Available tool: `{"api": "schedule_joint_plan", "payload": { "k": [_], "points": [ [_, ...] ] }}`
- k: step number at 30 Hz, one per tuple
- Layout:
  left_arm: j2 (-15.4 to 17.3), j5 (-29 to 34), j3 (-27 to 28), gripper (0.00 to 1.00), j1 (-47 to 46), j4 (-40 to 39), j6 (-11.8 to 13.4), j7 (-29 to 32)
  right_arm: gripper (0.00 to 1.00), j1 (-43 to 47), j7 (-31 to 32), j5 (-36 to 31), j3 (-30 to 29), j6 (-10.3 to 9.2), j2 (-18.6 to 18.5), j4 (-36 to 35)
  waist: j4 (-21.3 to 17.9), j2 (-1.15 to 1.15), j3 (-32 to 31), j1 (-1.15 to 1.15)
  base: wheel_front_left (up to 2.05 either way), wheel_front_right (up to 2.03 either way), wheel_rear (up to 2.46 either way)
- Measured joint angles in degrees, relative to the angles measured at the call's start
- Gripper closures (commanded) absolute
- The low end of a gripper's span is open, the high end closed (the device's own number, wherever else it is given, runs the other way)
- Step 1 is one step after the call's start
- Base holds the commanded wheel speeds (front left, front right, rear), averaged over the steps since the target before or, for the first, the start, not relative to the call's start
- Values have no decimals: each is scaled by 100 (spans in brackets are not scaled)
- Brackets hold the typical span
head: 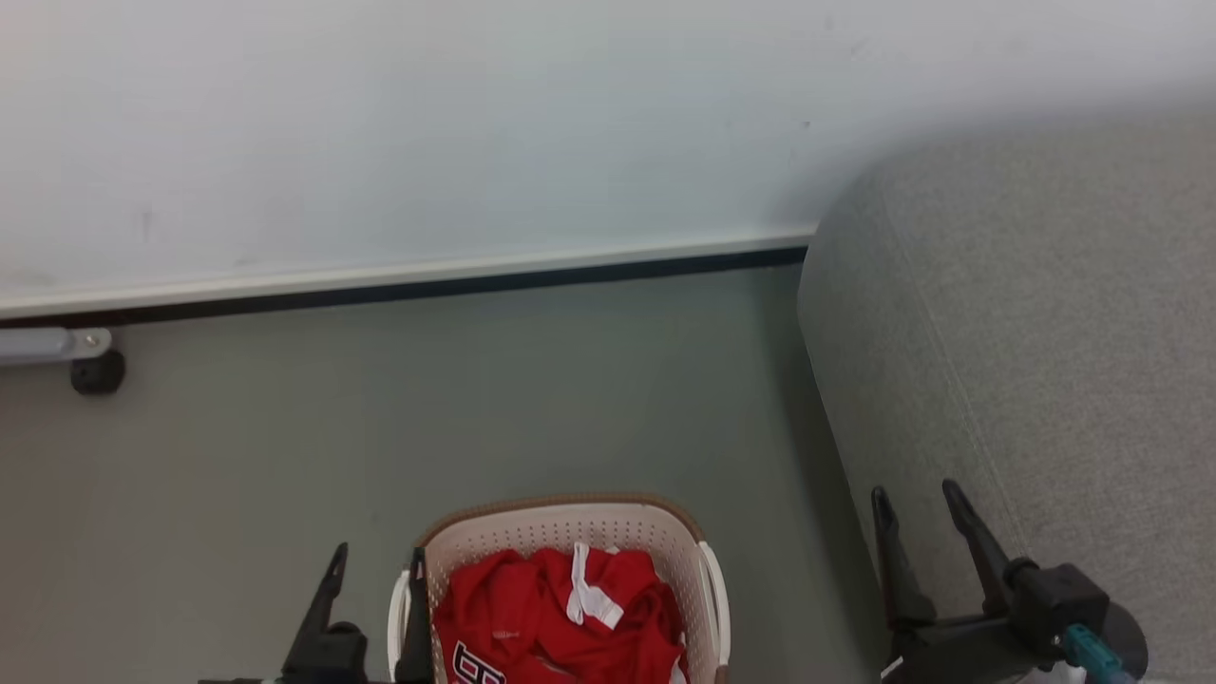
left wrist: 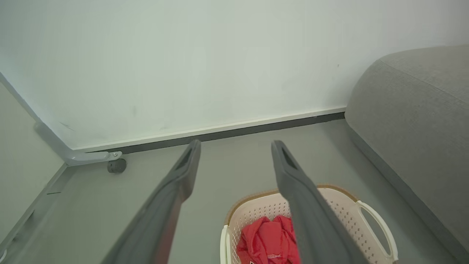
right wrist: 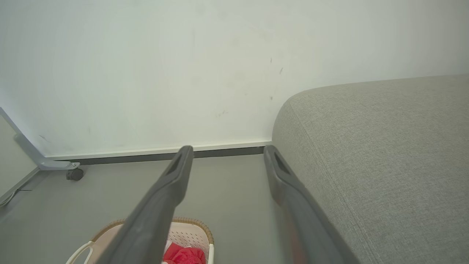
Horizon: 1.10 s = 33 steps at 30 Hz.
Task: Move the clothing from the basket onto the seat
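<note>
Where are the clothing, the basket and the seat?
clothing (head: 518, 603): head view, red fabric near the heap's middle.
basket (head: 570, 525): head view, perforated far wall below the brown rim.
seat (head: 1054, 361): head view, grey upholstery right of the seam.

A home-like living room: a grey fabric sofa (head: 1045, 380) against a bare white wall (head: 475, 114), a laundry basket (head: 570, 532) on the smooth grey floor (head: 475, 408) (a metal frame (head: 47, 344) on a castor (head: 97, 372) stands by the skirting (head: 475, 274)).
</note>
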Motion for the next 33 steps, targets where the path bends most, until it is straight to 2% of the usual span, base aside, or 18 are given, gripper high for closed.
{"api": "schedule_joint_plan", "payload": {
  "k": [9, 33],
  "points": [
    [-4, 212, -332, 0, -438, 560, -105, 0, 0, -404, -25, -24, -259, -8, -23, -190, -160, 0, 697, 1, 0, 0, 0],
    [-43, 292, -654, 0, -2298, 2059, -98, 247, 0, -2271, -42, -135, -512, -7, 135, -671, -811, 1, 2699, 1, 0, 0, 0]
  ]
}}
